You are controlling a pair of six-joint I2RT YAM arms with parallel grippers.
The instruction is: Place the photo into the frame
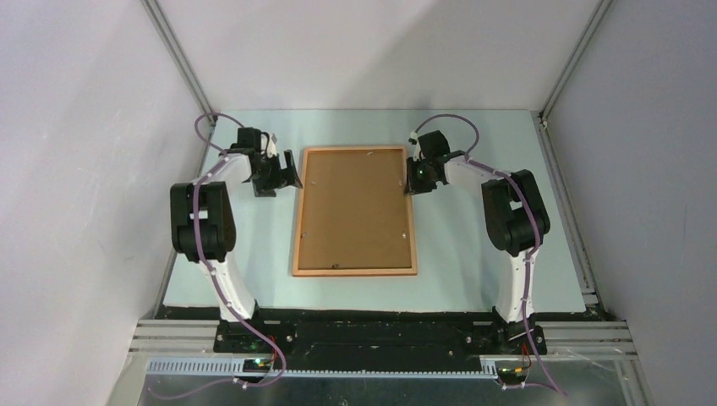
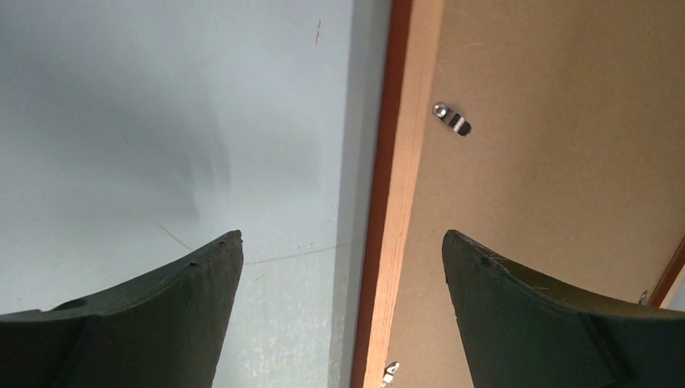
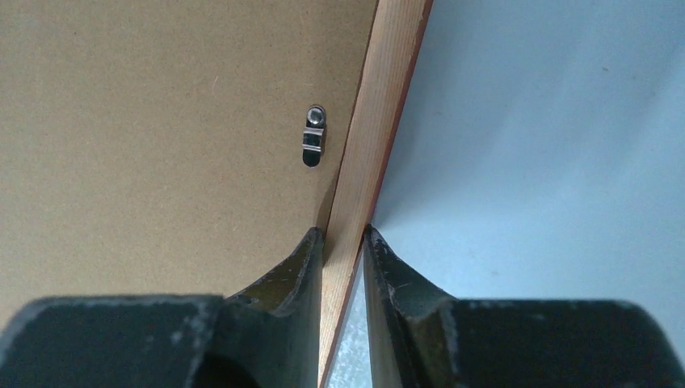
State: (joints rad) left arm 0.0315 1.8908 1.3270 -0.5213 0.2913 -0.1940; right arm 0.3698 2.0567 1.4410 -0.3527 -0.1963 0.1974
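Pale blue table (image 1: 457,288), plain grey walls (image 1: 76,127), aluminium corner rails (image 1: 180,59)

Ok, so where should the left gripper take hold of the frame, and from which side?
Grip the frame by its left long rail, from straight above: one finger outside on the table, one inside on the backing board. It lies flat, and that narrow rail sits under the open left gripper. The right gripper pinches the opposite rail likewise.

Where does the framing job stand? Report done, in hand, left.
Done: backing board sits in the frame, back up. In hand: right end effector pinches its rail; left end effector open astride the other. Left: photo unseen, so insertion unconfirmed.
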